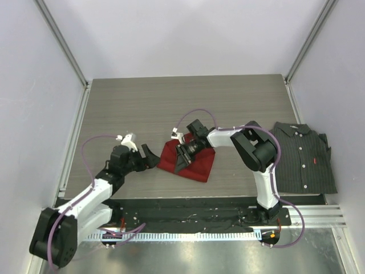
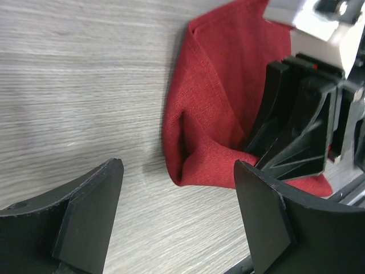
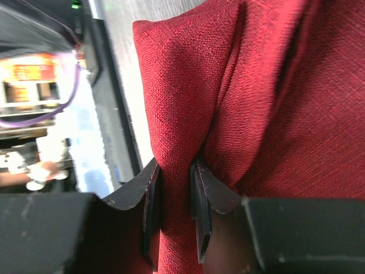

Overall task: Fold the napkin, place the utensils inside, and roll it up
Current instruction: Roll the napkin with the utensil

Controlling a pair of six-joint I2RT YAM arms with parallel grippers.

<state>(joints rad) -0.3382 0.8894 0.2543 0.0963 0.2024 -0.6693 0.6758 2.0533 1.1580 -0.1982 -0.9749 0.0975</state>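
Note:
The deep-red napkin [image 1: 197, 162] lies bunched and folded on the grey wood table, near the front middle. My right gripper [image 1: 183, 158] is shut on a fold of the napkin [image 3: 177, 114]; the cloth fills the gap between its jaws [image 3: 175, 188]. In the left wrist view the napkin [image 2: 217, 114] has a rounded folded corner, with the right gripper's black fingers [image 2: 296, 125] pressed into it. My left gripper [image 1: 150, 156] is open and empty just left of the napkin, its jaws wide apart [image 2: 179, 211] over bare table. No wooden utensils are in view.
A dark pinstriped shirt [image 1: 302, 157] lies flat at the table's right edge. The black front rail [image 1: 188, 202] runs along the near edge. Grey walls enclose the table on three sides.

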